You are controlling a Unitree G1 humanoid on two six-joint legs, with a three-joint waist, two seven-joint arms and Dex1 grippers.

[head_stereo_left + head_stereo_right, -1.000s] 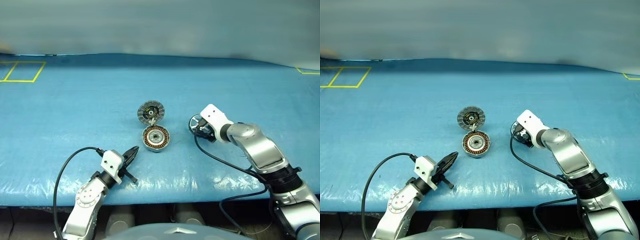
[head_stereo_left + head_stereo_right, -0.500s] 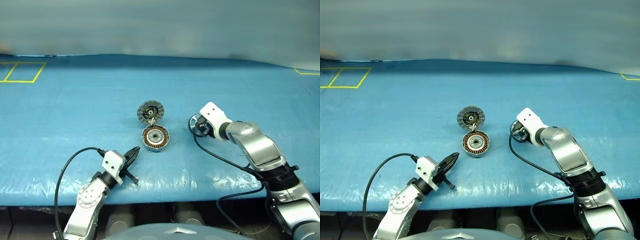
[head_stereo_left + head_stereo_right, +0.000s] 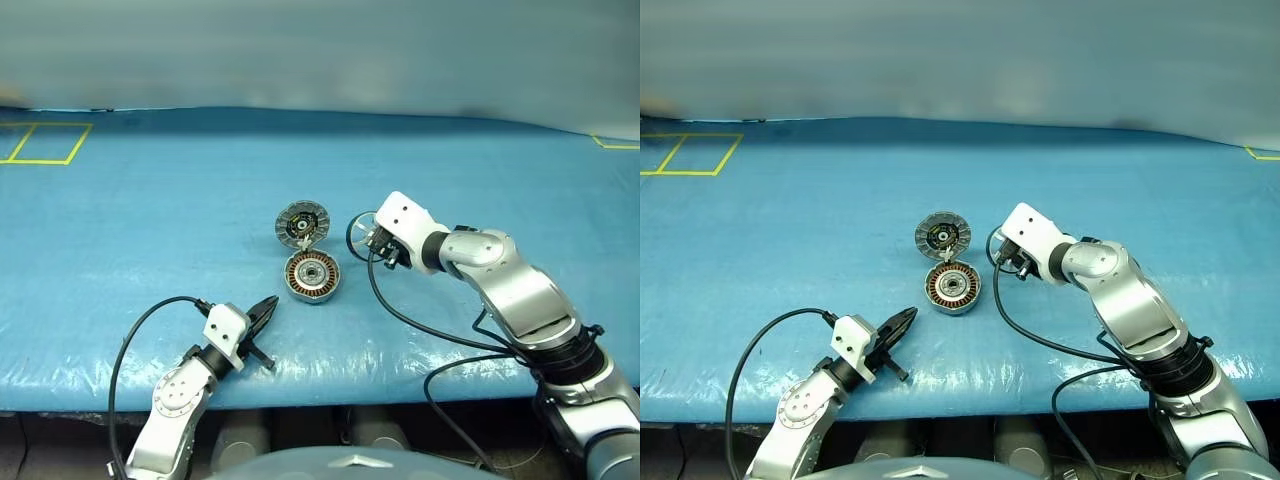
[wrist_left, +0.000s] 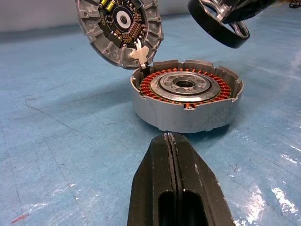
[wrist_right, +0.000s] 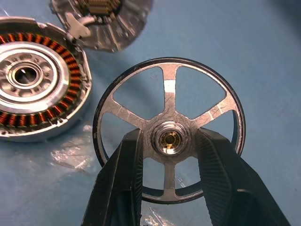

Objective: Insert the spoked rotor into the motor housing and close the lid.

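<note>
Right gripper [image 5: 169, 155] has its two fingers clamped on the hub of the rotor [image 5: 169, 136], one finger on each side. A second ago this gripper sat lower and further right in the head view, with the rotor down by the bench [image 3: 150, 200]; now the arm has swung left and up, so the rotor [image 3: 362, 236] hangs just right of the housing [image 3: 312, 276] and lid [image 3: 301, 224], clear of the blue cover. The housing, the lid and the left arm lie as they did before.

Left gripper [image 3: 262, 312] rests low at the lower left of the head view, fingers pressed together with nothing between them, pointing toward the housing.

Housing sits at the middle of the bench, open side up, its copper windings [image 4: 155, 84] showing. The lid stands tilted just behind it, touching its back rim, inner face with circuit parts turned toward the camera.

In the head view the right gripper's white body covers much of the rotor, but its rim and a few spokes still show there. The left wrist view cuts off the rotor [image 4: 218, 28] and the lid's top edge [image 4: 120, 28]; the right wrist view crops the housing [image 5: 33, 80] and most of the lid [image 5: 103, 23].
</note>
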